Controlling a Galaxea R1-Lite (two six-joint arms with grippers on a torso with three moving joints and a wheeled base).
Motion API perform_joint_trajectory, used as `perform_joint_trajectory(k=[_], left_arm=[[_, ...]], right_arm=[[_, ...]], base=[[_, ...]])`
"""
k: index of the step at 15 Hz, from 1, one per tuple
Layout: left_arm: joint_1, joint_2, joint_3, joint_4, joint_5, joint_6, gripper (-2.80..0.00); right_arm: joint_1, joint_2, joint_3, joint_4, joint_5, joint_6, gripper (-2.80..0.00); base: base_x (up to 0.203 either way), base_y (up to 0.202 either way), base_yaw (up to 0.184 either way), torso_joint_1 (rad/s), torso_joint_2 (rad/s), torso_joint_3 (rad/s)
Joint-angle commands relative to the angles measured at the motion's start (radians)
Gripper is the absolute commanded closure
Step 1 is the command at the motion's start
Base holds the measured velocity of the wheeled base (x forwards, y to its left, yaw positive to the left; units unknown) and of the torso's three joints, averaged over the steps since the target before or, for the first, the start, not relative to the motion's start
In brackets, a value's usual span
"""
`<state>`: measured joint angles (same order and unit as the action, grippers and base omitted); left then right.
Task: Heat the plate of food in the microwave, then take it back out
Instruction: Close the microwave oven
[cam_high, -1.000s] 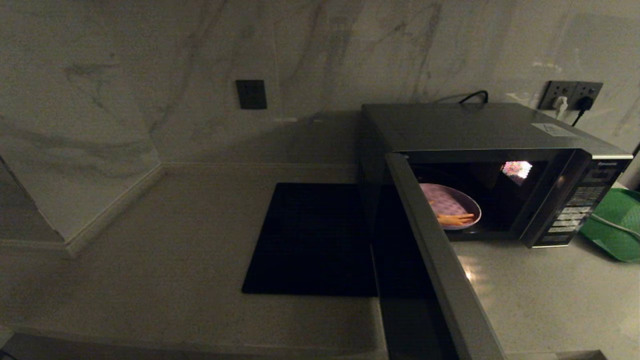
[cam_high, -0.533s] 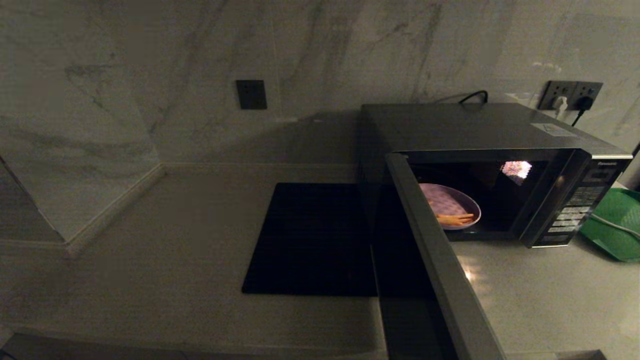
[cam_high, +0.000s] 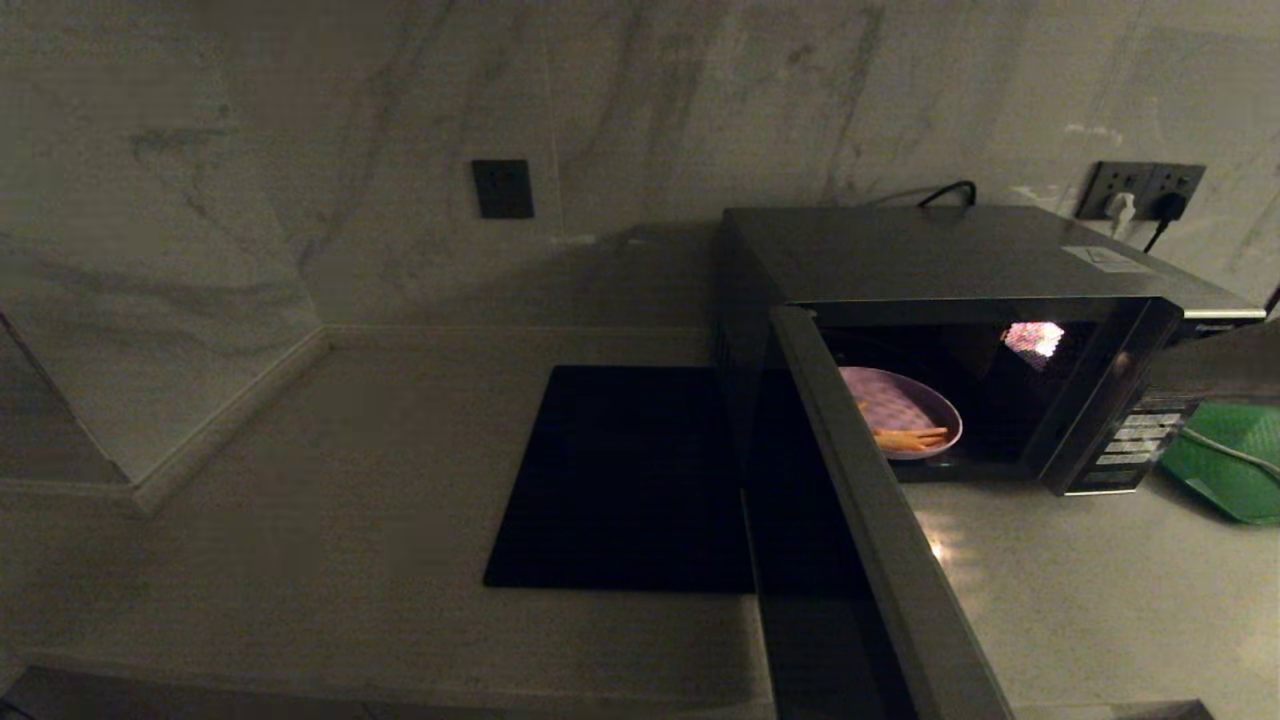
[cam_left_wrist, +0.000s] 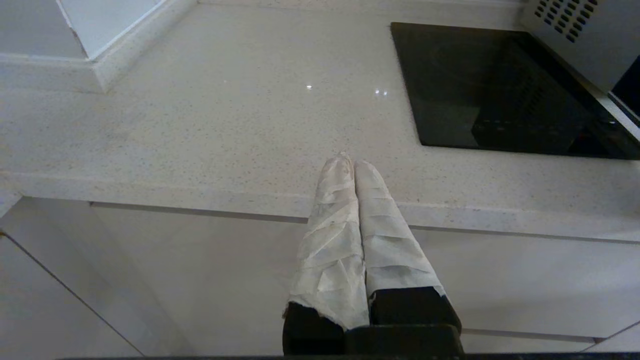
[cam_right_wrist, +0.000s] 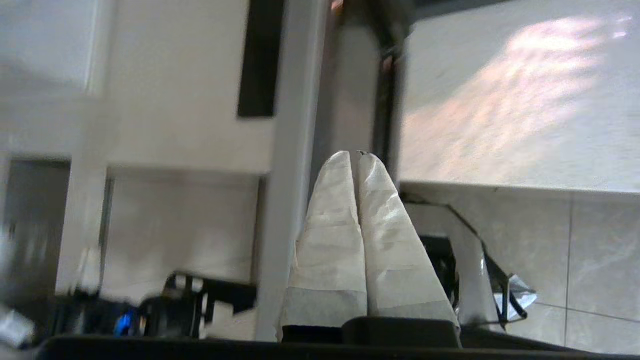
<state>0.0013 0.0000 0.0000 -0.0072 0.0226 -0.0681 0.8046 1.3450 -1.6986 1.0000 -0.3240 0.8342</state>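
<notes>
Head view: plate of food (cam_high: 903, 410) inside microwave (cam_high: 960, 300), door (cam_high: 880, 540) wide open; green tray (cam_high: 1225, 460) beside.

Left wrist: left tool (cam_left_wrist: 348, 161) pinched closed, empty, over tabletop (cam_left_wrist: 200, 115) edge, black mat (cam_left_wrist: 500, 90) ahead.

Right wrist: right tool (cam_right_wrist: 357, 155) closed, empty, door edge just ahead. Risk: clipping door on reach-in.

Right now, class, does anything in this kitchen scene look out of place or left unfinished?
The microwave door stands wide open with the plate of food sitting inside. Nothing looks spilled or damaged. The left pincer is shut over the counter's front edge; the right pincer is shut too.
</notes>
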Motion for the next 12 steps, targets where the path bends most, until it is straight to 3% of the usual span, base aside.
perform_joint_trajectory(k=[1,4,12], left_arm=[[0.0,0.0,0.0,0.0,0.0,-0.001,0.0],[0.0,0.001,0.0,0.0,0.0,-0.001,0.0],[0.0,0.0,0.0,0.0,0.0,-0.001,0.0]], right_arm=[[0.077,0.022,0.004,0.005,-0.004,0.009,0.0],[0.191,0.023,0.014,0.018,-0.006,0.008,0.0],[0.324,0.131,0.029,0.028,-0.019,0.006,0.0]], base=[[0.0,0.0,0.0,0.0,0.0,0.0],[0.0,0.0,0.0,0.0,0.0,0.0],[0.0,0.0,0.0,0.0,0.0,0.0]])
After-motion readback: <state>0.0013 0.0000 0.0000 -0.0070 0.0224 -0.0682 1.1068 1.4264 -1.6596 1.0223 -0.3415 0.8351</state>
